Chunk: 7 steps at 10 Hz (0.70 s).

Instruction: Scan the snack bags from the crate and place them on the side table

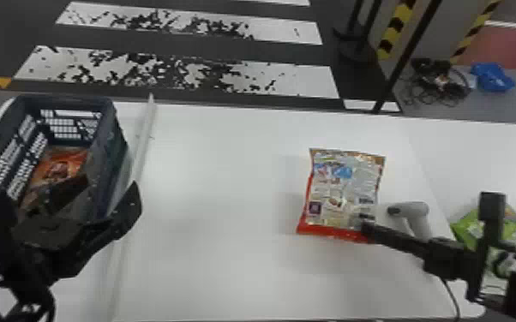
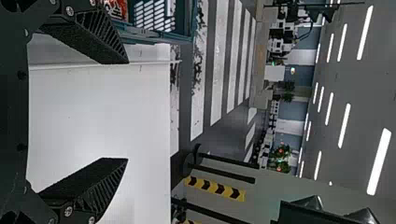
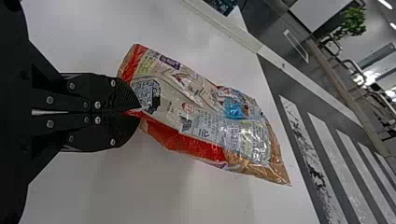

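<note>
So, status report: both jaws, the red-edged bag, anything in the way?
Left jaws open, near crate. Right jaws shut on red-edged bag at one end. Scanner close beside it, might get in the way.

No wording can be read. On the snack bag [image 1: 340, 188], tiny print is seen, with a barcode-like patch [image 1: 365, 200] toward three o'clock and a purple square [image 1: 314, 208] toward eight in the head view.
</note>
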Available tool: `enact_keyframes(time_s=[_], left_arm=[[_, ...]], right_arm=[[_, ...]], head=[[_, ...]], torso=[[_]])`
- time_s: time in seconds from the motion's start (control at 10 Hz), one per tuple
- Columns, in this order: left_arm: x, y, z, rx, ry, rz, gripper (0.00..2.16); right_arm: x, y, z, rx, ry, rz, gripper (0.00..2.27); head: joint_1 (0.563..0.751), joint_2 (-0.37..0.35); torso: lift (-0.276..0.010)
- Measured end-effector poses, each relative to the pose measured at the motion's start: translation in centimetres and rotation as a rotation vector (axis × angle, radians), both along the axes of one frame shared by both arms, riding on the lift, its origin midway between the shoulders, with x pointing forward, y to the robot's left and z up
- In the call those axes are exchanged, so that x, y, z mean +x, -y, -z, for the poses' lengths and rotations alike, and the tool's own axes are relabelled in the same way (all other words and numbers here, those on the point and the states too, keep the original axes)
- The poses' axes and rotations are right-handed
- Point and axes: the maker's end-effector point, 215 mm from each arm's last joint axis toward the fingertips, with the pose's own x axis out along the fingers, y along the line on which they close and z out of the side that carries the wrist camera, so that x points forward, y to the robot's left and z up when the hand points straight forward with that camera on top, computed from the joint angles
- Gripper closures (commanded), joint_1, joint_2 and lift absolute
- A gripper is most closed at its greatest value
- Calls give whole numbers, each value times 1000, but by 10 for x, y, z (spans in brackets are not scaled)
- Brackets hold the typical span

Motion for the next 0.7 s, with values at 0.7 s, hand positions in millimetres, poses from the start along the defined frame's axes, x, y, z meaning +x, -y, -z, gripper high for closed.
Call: enact_keyframes(time_s=[0.7], left_arm=[[3,10,-9,13,19,1,137]], right_arm=[[32,205,-54,-23,194,549,2175]], head=[[695,-350]], torso=[[-94]])
